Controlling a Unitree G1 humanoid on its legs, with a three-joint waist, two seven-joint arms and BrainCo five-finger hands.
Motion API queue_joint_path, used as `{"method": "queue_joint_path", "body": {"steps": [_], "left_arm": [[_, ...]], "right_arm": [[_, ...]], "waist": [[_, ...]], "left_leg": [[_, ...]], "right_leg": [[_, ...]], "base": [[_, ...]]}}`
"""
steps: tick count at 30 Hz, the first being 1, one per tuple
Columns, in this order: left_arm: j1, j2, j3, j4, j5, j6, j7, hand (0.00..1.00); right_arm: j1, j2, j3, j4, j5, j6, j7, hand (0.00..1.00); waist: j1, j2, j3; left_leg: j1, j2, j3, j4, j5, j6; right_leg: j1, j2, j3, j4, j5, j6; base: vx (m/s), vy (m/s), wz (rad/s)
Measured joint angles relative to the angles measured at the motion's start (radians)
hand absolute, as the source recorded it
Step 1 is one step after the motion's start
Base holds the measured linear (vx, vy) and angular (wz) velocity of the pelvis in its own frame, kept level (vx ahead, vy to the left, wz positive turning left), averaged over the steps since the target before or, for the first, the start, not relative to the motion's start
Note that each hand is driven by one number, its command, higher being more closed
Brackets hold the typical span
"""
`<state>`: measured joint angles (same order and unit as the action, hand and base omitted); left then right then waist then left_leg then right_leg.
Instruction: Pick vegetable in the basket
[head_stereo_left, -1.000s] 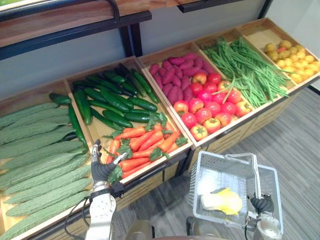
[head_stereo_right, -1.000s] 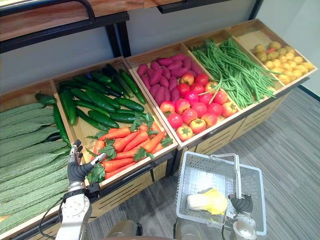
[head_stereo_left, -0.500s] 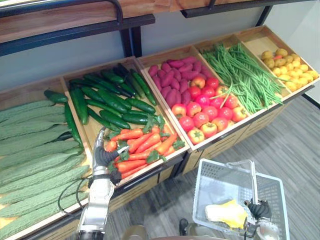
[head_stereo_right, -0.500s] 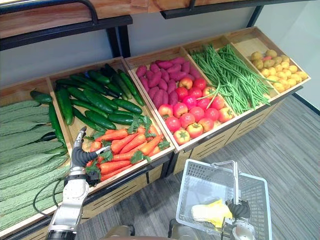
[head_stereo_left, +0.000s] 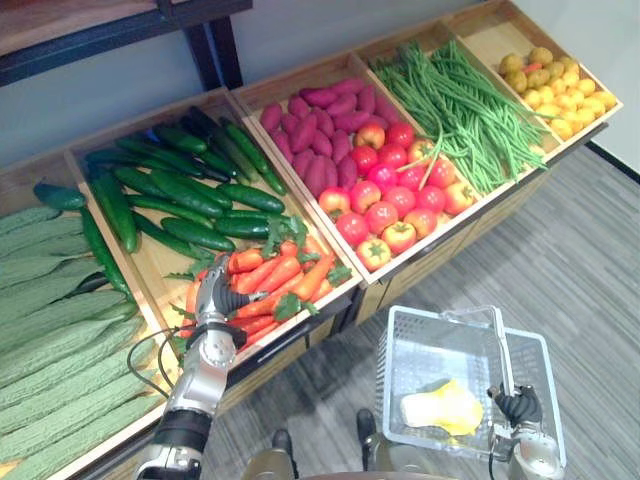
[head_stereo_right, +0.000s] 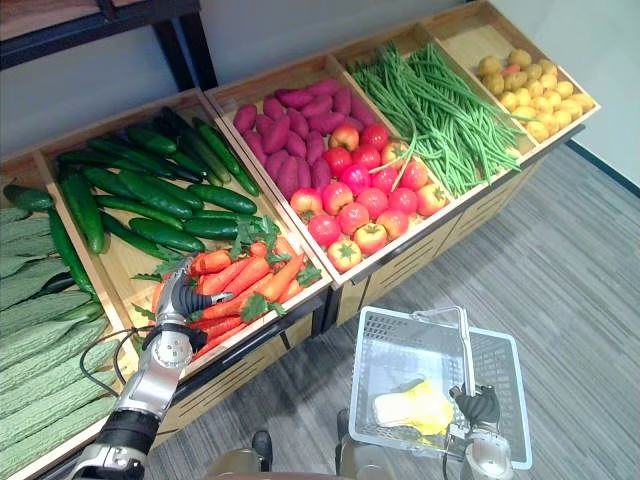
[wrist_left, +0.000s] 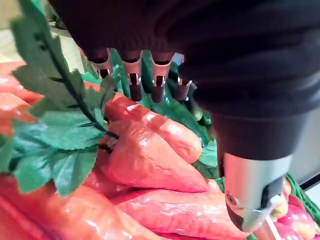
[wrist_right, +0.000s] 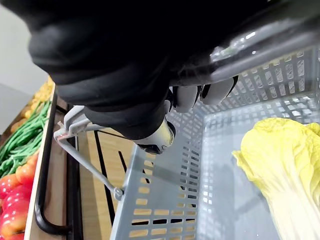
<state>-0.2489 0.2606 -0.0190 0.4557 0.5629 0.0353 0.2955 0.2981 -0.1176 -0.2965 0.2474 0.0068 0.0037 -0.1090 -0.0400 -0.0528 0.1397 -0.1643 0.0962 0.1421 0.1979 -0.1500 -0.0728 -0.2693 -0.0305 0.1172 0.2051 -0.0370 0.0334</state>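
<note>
From the head we see our left hand (head_stereo_left: 208, 300) lying on the carrots (head_stereo_left: 285, 275), well to the left of the basket (head_stereo_left: 399, 372). Our right hand (head_stereo_left: 520, 406) is at the basket's handle (head_stereo_left: 499, 345), and a yellow cabbage (head_stereo_left: 440, 410) lies inside the basket. At our left wrist the fingers (wrist_left: 131, 80) are relaxed over carrots and leaves (wrist_left: 60, 135), thumb (wrist_left: 250, 197) apart, gripping nothing. At our right wrist, that hand is clenched round the handle above the cabbage in the basket.
</note>
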Motion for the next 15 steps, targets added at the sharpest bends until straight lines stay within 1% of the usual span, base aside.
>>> {"method": "queue_joint_path", "body": {"steps": [3, 6, 7, 9, 10, 13, 15], "left_arm": [[-0.034, 0.0, 0.0, 0.03, 0.009, -0.001, -0.001, 0.0], [-0.057, 0.0, 0.001, 0.049, 0.035, -0.001, 0.015, 0.0], [-0.059, -0.001, 0.0, 0.055, 0.039, -0.002, 0.017, 1.0], [-0.065, -0.004, -0.007, 0.056, 0.043, -0.004, 0.023, 1.0], [-0.071, -0.005, -0.01, 0.059, 0.051, -0.005, 0.038, 1.0], [-0.088, -0.011, -0.009, 0.066, 0.061, -0.012, 0.05, 1.0], [-0.093, -0.017, -0.009, 0.069, 0.06, -0.014, 0.053, 1.0]], "right_arm": [[-0.002, -0.006, 0.0, -0.001, 0.0, 0.0, -0.002, 1.0], [-0.011, -0.02, 0.001, -0.001, 0.001, 0.0, -0.005, 1.0], [-0.015, -0.022, 0.001, -0.002, 0.002, 0.0, -0.006, 1.0], [-0.017, -0.024, 0.001, -0.012, 0.002, 0.0, -0.006, 1.0], [-0.017, -0.025, 0.001, -0.024, 0.002, 0.0, -0.007, 1.0], [-0.026, -0.026, 0.001, -0.038, 0.002, 0.0, -0.007, 1.0], [-0.035, -0.028, 0.001, -0.038, 0.002, 0.0, -0.011, 1.0]], "waist": [[-0.001, -0.007, 0.025], [0.0, -0.005, 0.047], [0.0, -0.003, 0.052], [0.001, 0.0, 0.062], [0.002, 0.003, 0.067], [0.005, 0.005, 0.068], [0.005, 0.006, 0.071]], "left_leg": [[-0.015, 0.003, 0.011, 0.006, -0.001, 0.0], [-0.022, 0.008, 0.025, 0.014, -0.001, 0.0], [-0.022, 0.009, 0.029, 0.014, 0.0, 0.001], [-0.027, 0.009, 0.032, 0.014, 0.0, 0.001], [-0.028, 0.008, 0.031, 0.014, 0.0, 0.001], [-0.02, 0.008, 0.031, 0.013, 0.001, 0.002], [-0.015, 0.007, 0.032, 0.011, 0.005, 0.009]], "right_leg": [[0.0, 0.0, 0.0, -0.025, 0.02, 0.004], [-0.002, 0.001, 0.006, -0.034, 0.031, 0.005], [-0.002, 0.002, 0.009, -0.034, 0.031, 0.006], [-0.002, 0.002, 0.012, -0.034, 0.031, 0.006], [-0.002, 0.001, 0.011, -0.035, 0.032, 0.006], [-0.001, 0.001, 0.01, -0.038, 0.032, 0.006], [0.004, 0.001, 0.011, -0.04, 0.032, 0.007]], "base": [[-0.09, -0.011, -0.02], [-0.07, -0.009, -0.05], [-0.03, -0.008, -0.06], [-0.01, -0.004, -0.03], [0.0, 0.0, 0.0], [0.03, 0.0, 0.0], [0.02, 0.002, 0.0]]}}
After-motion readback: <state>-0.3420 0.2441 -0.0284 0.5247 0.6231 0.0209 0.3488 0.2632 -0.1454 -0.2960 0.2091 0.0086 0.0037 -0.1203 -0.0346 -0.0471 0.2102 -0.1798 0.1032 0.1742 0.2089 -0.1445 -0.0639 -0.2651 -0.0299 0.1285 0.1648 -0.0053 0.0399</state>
